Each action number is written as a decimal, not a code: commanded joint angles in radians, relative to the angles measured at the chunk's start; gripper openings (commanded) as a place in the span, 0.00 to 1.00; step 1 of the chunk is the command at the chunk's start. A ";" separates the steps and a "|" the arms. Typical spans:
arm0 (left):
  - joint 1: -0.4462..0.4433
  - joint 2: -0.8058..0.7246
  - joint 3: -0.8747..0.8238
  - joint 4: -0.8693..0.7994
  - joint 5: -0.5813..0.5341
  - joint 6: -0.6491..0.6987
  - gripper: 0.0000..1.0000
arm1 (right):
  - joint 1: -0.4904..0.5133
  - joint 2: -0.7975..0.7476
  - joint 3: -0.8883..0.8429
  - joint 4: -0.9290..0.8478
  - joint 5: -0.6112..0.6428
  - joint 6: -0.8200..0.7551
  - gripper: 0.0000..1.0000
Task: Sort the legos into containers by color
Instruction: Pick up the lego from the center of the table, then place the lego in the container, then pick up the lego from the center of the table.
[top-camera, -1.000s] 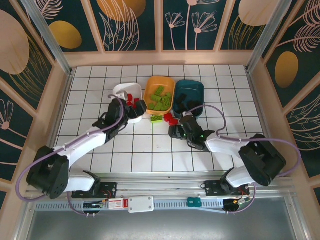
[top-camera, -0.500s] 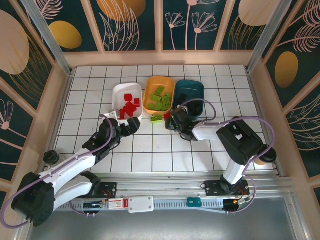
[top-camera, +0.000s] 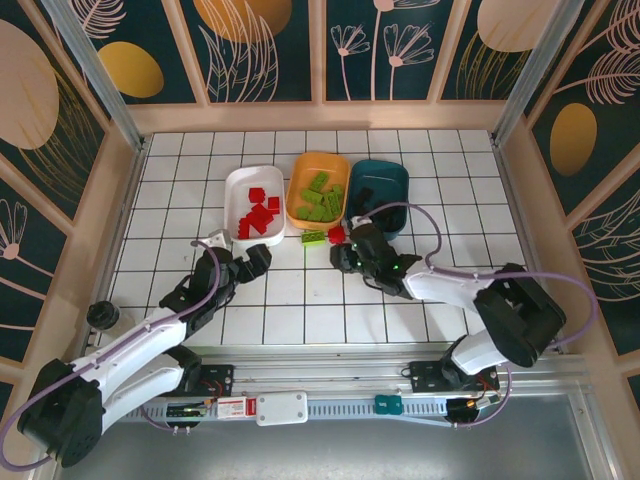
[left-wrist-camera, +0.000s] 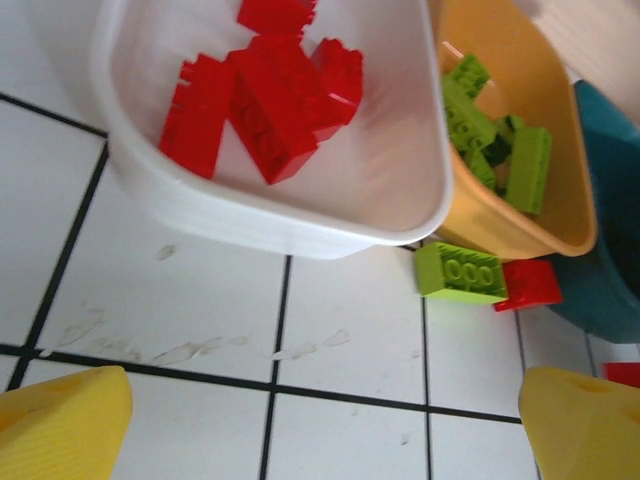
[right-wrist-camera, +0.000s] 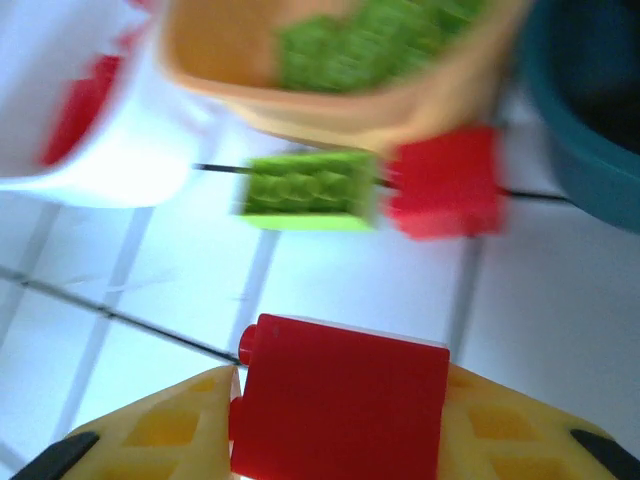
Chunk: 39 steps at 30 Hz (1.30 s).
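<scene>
Right gripper (right-wrist-camera: 340, 425) is clamped on a red brick (right-wrist-camera: 340, 395), which sits squarely between its yellow fingers (right-wrist-camera: 165, 435) low over the tiled table (top-camera: 300, 295). Left gripper (left-wrist-camera: 320, 430) is spread wide with nothing between its fingers, hovering over the tiles just short of the white tray (left-wrist-camera: 300, 235). Beyond the right gripper, two loose bricks lie on the table, touching side by side: a green one (right-wrist-camera: 310, 190) and a red one (right-wrist-camera: 445, 180), both at the near rim of the orange tray (top-camera: 318, 163). Farther back the three trays sit in a row, sides touching. The white one holds red bricks (left-wrist-camera: 265, 95), the orange one holds green bricks (top-camera: 320, 198), and the teal tray (top-camera: 388, 176) holds dark bricks (top-camera: 363, 193).
</scene>
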 joint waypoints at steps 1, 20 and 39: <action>-0.001 -0.022 -0.020 -0.032 -0.042 -0.028 0.99 | 0.027 0.045 0.143 -0.016 -0.102 -0.090 0.31; -0.002 -0.112 -0.031 -0.081 0.022 0.008 0.99 | 0.002 0.650 0.932 -0.157 -0.041 -0.127 0.72; -0.104 0.362 0.109 0.176 0.137 0.051 0.97 | -0.043 0.215 0.117 -0.087 0.137 -0.005 0.66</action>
